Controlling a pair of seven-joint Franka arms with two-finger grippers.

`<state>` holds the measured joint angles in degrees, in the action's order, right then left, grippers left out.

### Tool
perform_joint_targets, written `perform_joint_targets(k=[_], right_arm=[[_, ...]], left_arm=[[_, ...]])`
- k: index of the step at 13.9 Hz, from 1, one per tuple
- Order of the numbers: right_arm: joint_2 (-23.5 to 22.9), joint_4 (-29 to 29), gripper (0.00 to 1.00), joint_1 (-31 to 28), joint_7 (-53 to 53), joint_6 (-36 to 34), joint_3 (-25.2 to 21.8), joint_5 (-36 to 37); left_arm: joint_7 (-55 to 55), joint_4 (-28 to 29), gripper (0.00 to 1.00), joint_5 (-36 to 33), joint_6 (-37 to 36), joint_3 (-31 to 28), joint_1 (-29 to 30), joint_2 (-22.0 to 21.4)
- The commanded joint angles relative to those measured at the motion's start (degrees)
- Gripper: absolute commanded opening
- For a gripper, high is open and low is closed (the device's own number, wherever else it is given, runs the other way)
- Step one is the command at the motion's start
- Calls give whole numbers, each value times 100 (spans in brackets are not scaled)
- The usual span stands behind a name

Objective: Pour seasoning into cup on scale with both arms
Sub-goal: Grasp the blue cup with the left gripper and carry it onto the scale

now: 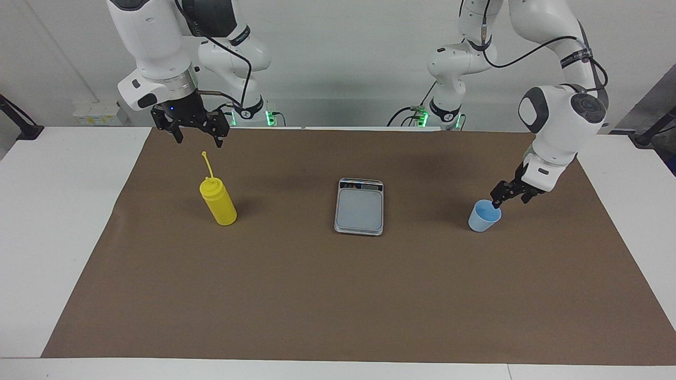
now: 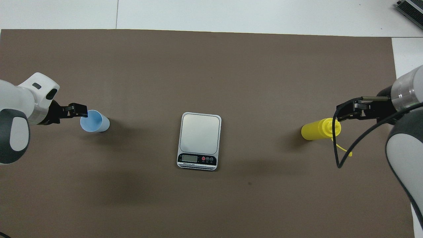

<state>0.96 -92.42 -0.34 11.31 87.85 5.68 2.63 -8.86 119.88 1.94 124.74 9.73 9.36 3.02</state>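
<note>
A white table (image 1: 63, 221) fills the scene, and a big brown mat (image 1: 338, 295) covers most of its top, leaving bare white strips at both ends and along the edges. Up against it stands a plain pale wall (image 1: 338, 58), evenly lit, soft shadows on the mat. A small white box (image 1: 96, 113) sits low on the wall, and black stands (image 1: 18, 122) lean in at both corners.

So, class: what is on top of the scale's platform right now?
Nothing. The scale has a bare grey platform in both views. The cup stands on the brown mat toward the left arm's end, the left pincer at its rim. Whatever lies under the scale is hidden.
</note>
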Motion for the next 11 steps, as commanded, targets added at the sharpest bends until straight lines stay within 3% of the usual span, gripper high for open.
perform_joint_targets(k=[1, 6, 7, 10, 11], right_arm=[[10, -13, 100, -62, -103, -23, 21, -17], [10, -13, 100, -62, -103, -31, 21, -17], [10, -13, 100, -62, -103, -31, 21, -17], [10, -13, 100, -62, -103, -40, 21, -17], [10, -13, 100, -62, -103, -40, 21, -17]], left_arm=[[-229, 570, 100, 87, 488, 38, 40, -143], [-493, 791, 100, 87, 1051, 47, -65, 146], [-494, 791, 95, 87, 1104, 47, -74, 155], [-494, 791, 46, 87, 1175, 47, -109, 251], [-494, 791, 25, 87, 1219, 47, -153, 278]])
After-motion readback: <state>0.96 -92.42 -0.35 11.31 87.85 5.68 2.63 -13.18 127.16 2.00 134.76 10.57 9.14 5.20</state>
